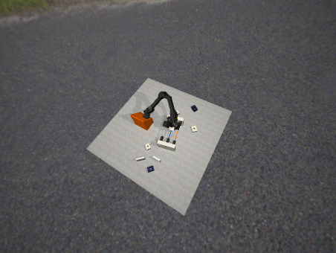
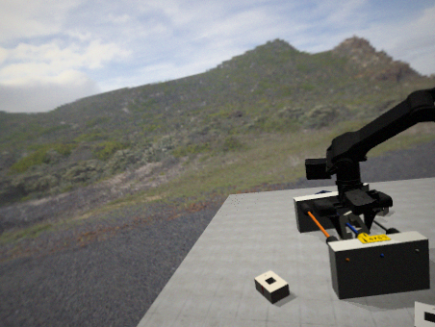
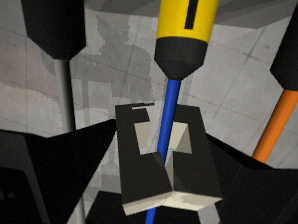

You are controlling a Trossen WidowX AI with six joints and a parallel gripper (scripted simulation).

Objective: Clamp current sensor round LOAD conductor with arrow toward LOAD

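The sensor (image 3: 140, 175) has two dark-faced halves with cream sides, meeting at the bottom of the wrist view with a gap at the top. My gripper (image 3: 155, 129) (image 2: 357, 232) (image 1: 172, 126) is shut on it, one finger against each half. The blue conductor (image 3: 170, 100) (image 1: 170, 135) runs through the gap and window, passes behind the joined end and shows again below. A yellow marker (image 3: 175, 20) (image 2: 374, 238) sits at its end; its lettering is only partly readable. I cannot see the sensor's arrow or whether the latch has caught. Fingers mostly hide the sensor in the top and exterior views.
A grey conductor (image 3: 65, 95) and an orange conductor (image 3: 277, 120) (image 2: 319, 226) flank the blue one. They run between the near block (image 2: 380, 269) (image 1: 166, 146) and a back block. My orange base (image 1: 141, 120), a cream square part (image 1: 194, 129) (image 2: 264, 276) and several other small parts stand around.
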